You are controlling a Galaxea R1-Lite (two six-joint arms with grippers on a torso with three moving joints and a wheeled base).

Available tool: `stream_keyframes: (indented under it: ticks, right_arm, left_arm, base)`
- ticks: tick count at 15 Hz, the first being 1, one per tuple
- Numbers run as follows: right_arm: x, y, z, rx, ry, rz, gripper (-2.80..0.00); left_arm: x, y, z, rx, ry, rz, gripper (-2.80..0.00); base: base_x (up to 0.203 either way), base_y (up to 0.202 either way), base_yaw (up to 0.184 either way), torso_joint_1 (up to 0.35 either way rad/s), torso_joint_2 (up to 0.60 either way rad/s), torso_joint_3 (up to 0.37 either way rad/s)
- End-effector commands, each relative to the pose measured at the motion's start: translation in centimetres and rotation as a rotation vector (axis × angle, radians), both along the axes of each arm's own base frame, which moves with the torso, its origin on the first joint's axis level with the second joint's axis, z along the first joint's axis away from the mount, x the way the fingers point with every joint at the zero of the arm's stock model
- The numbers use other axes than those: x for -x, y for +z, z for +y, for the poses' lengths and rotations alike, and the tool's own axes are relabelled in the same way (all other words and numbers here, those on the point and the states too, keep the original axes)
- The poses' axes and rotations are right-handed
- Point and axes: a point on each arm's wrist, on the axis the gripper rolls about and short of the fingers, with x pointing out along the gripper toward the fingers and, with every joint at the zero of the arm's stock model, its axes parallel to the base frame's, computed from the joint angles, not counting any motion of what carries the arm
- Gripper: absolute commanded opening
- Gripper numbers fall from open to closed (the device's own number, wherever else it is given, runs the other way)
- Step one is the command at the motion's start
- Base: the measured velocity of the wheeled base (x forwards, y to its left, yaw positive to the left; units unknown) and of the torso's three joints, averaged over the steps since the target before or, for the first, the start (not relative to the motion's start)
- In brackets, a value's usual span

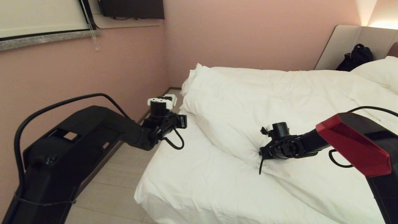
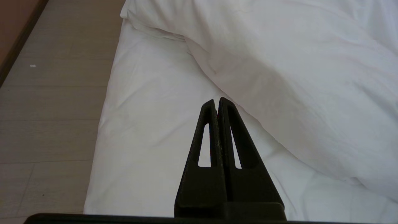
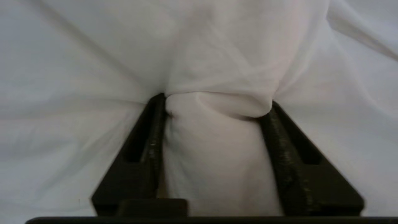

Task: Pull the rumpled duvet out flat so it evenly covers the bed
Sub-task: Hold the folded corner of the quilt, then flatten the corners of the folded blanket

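The right pincer point(image 3: 214, 105) is pressed down into the duvet point(image 3: 214, 46), its two dark fingers point(image 3: 149, 137) standing well apart with a thick fold of white fabric bunched up between them; creases fan out from that fold in all directions. The fingers touch the fold on both sides, yet whether they have truly clamped it I cannot tell. In the head view the right pincer point(image 1: 264, 152) sits at the near edge of the puffy heap, its arm reaching in from the right under a red cover point(image 1: 354, 143).

The left pincer point(image 2: 216, 102) is closed, finger against finger, holding nothing. It hovers over the bare sheet point(image 2: 149, 124) just beside the duvet's edge point(image 2: 279, 93), apart from the fabric. In the head view the left pincer point(image 1: 183, 121) is at the left side of the bed point(image 1: 161, 199), near the mattress border, with the pale floor point(image 1: 115, 174) below it.

The duvet point(image 1: 264, 102) lies rumpled across the far and right part of the bed, folded back so that the near left corner of the sheet point(image 1: 192, 174) is uncovered. A pillow point(image 1: 379, 73) rests at the far right by the headboard point(image 1: 342, 43), where a black bag point(image 1: 356, 57) leans. Pink walls point(image 1: 242, 34) close the room behind
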Motion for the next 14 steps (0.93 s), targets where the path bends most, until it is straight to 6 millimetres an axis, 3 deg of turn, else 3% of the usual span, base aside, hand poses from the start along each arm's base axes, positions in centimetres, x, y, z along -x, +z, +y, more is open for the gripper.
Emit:
stream_keyframes:
  ticks: [1, 3, 7, 11, 14]
  right_arm:
    - [0.1, -0.2, 0.0, -0.002, -0.001, 0.011, -2.80]
    - [0.3, 0.0, 0.0, -0.017, -0.006, 0.024, -2.80]
    - [1.7, 3.6, 0.6, -0.172, 0.013, 0.046, -2.80]
    - [5.1, 8.3, 0.9, -0.356, 0.150, 0.051, -2.80]
    - [7.9, 10.0, 2.1, -0.380, 0.211, 0.064, -2.80]
  left_arm:
    - [0.0, -0.1, 0.0, 0.001, 0.000, 0.000, -2.80]
    - [0.0, -0.2, 0.0, 0.001, 0.001, 0.003, -2.80]
    - [-0.2, -0.3, 0.0, 0.000, 0.002, -0.001, -2.80]
    - [0.0, 0.0, 0.0, 0.003, 0.002, -0.003, -2.80]
    - [0.1, 0.2, 0.1, 0.002, 0.005, -0.005, -2.80]
  base:
    - [0.000, 0.000, 0.000, 0.000, 0.00, 0.000]
    - [0.000, 0.000, 0.000, 0.000, 0.00, 0.000]
    - [0.000, 0.000, 0.000, 0.000, 0.00, 0.000]
    - [0.000, 0.000, 0.000, 0.000, 0.00, 0.000]
    - [0.000, 0.000, 0.000, 0.000, 0.00, 0.000]
